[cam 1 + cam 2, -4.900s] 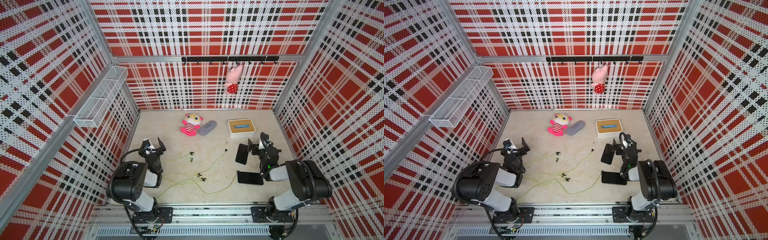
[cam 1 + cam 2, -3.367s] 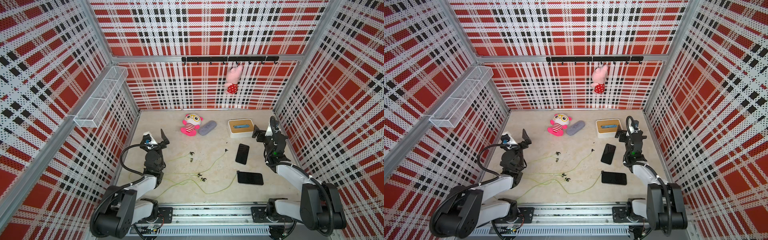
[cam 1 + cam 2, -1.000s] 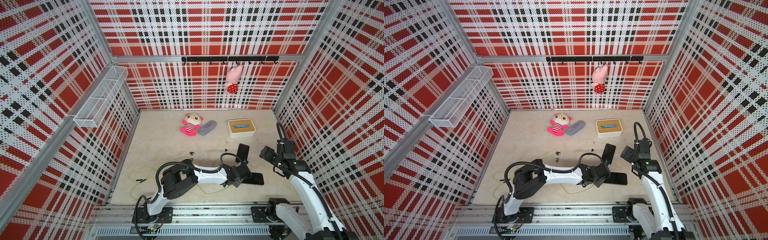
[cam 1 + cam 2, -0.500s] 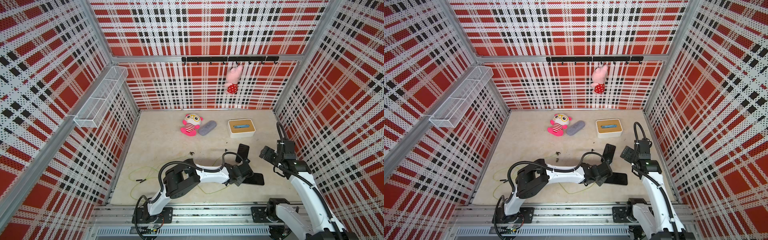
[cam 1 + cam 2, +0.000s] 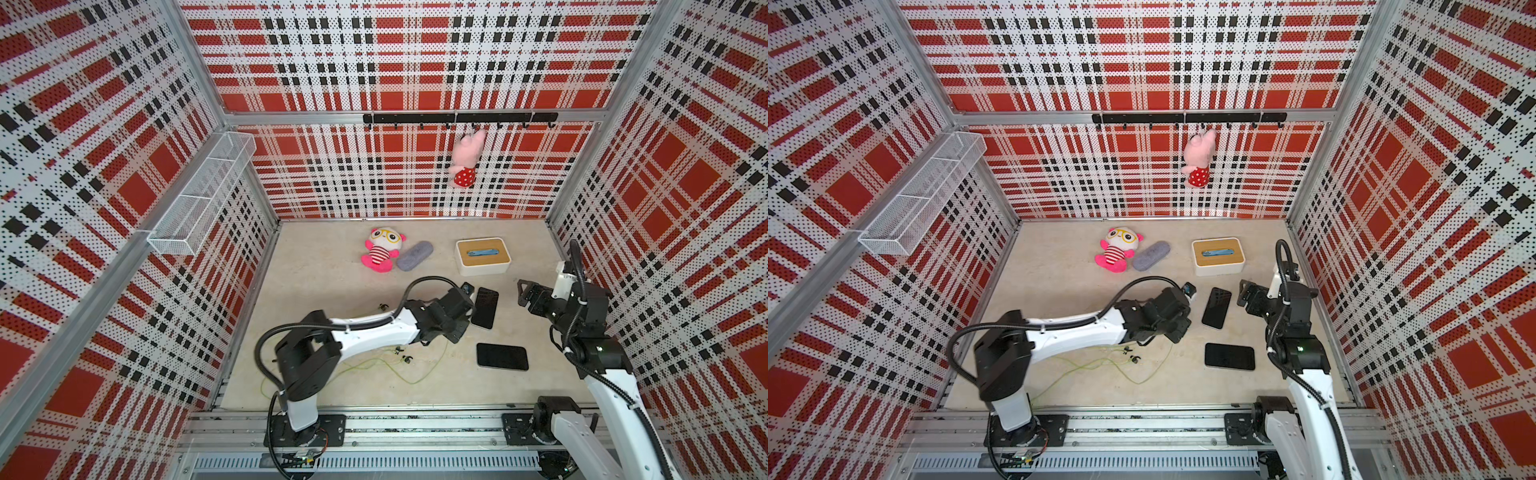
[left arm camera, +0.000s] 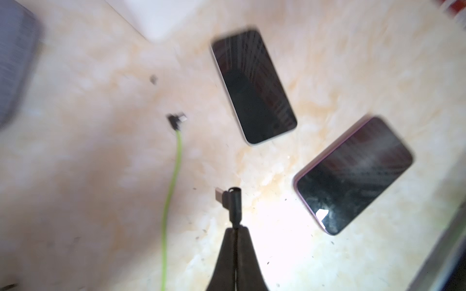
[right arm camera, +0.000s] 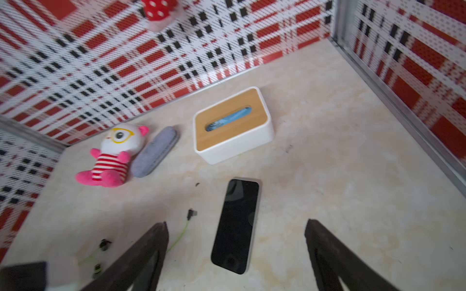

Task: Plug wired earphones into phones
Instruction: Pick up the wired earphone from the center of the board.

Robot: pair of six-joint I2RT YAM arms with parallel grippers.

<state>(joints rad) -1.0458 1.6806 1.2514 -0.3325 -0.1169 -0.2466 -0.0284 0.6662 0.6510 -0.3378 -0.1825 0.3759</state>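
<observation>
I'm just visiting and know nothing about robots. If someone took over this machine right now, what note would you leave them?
Left hand: shut on one earphone plug, close to both phones.
Right hand: open, empty, facing the far phone, which lies by the tissue box.
The near phone lies flat towards the front.
The second plug lies loose on the table beside the far phone.
Done: one plug picked up.
Left: neither phone is connected, so both plugs need to go in.

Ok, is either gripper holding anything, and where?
Left gripper pinches an earphone plug by the cable end of its black sleeve. Right gripper is open, holding nothing.
</observation>
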